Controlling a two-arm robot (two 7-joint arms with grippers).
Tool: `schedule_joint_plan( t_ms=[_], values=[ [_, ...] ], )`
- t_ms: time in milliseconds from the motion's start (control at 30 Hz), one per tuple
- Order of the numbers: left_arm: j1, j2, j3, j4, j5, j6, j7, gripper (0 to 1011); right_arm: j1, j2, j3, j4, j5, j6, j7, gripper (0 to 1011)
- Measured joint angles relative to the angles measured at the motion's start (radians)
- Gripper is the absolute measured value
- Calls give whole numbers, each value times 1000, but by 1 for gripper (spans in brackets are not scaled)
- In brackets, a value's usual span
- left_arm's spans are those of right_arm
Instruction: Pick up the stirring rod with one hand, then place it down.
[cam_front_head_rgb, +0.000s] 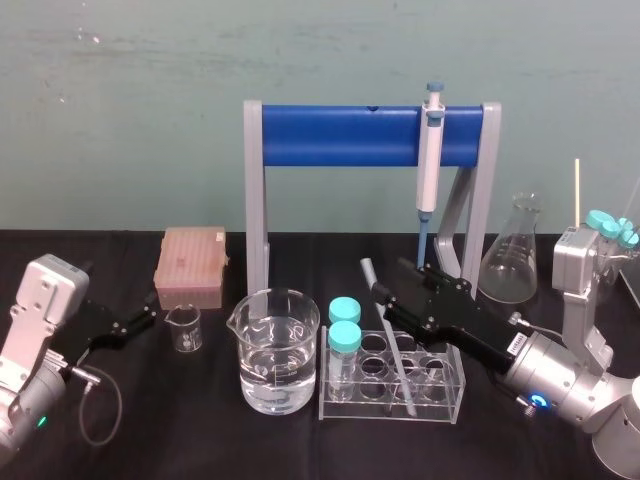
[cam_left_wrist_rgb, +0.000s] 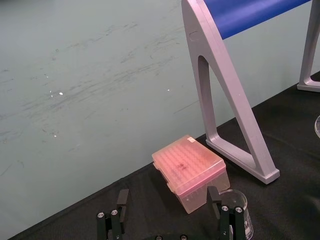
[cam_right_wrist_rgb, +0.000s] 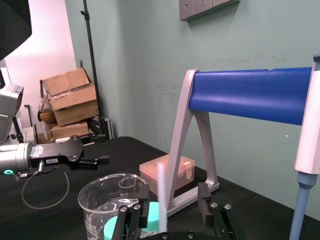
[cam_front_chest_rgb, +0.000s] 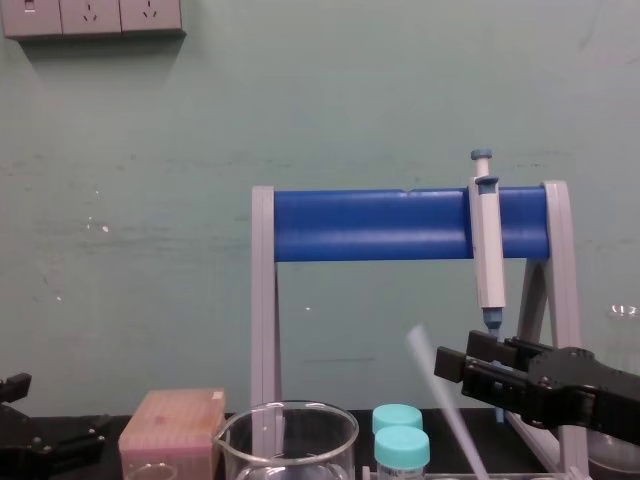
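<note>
the stirring rod (cam_front_head_rgb: 392, 350) leans slantwise in the clear tube rack (cam_front_head_rgb: 455, 385). its foot sits down in a well and its top pokes free, and that bare upper stretch is the easy place to take hold. the right gripper (cam_front_head_rgb: 383, 303) sits around it there, its fingers (cam_right_wrist_rgb: 202, 200) spread to either side and the rod between them, just let go. i'd judge backing away from the rod comes next. the left gripper (cam_front_head_rgb: 143, 322) rests with jaws apart by the small beaker (cam_front_head_rgb: 184, 327), well out of the way.
</note>
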Motion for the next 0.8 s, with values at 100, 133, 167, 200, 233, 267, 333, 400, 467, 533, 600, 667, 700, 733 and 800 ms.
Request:
schedule_joint_plan(
  t_ms=[100, 133, 167, 200, 233, 267, 333, 400, 467, 533, 600, 667, 700, 733, 800],
  values=[
    [0, 0, 0, 0, 0, 0, 0, 1000, 0, 0, 0, 0, 0, 0, 0, 681],
    [0, 0, 0, 0, 0, 0, 0, 1000, 0, 0, 0, 0, 0, 0, 0, 713],
    [0, 0, 0, 0, 0, 0, 0, 1000, 0, 0, 0, 0, 0, 0, 0, 757],
    [0, 0, 0, 0, 0, 0, 0, 1000, 0, 0, 0, 0, 0, 0, 0, 768],
    [0, 0, 0, 0, 0, 0, 0, 1000, 0, 0, 0, 0, 0, 0, 0, 795],
    [0, 0, 0, 0, 0, 0, 0, 1000, 0, 0, 0, 0, 0, 0, 0, 848],
    [0, 0, 0, 0, 0, 0, 0, 1000, 0, 0, 0, 0, 0, 0, 1, 885],
    [0, 0, 0, 0, 0, 0, 0, 1000, 0, 0, 0, 0, 0, 0, 1, 943],
    [0, 0, 0, 0, 0, 0, 0, 1000, 0, 0, 0, 0, 0, 0, 1, 1002],
    [0, 0, 0, 0, 0, 0, 0, 1000, 0, 0, 1, 0, -1, 0, 1, 1000],
    [0, 0, 0, 0, 0, 0, 0, 1000, 0, 1, 7, -6, -6, -4, -9, 1000],
    [0, 0, 0, 0, 0, 0, 0, 1000, -2, 2, 22, -19, -19, -9, -42, 1000],
    [0, 0, 0, 0, 0, 0, 0, 1000, -5, 2, 28, -25, -26, -11, -58, 1000],
    [0, 0, 0, 0, 0, 0, 0, 1000, -9, 2, 36, -33, -35, -12, -85, 1000],
    [0, 0, 0, 0, 0, 0, 0, 1000, -30, 0, 67, -63, -79, -12, -195, 1000]
  ],
)
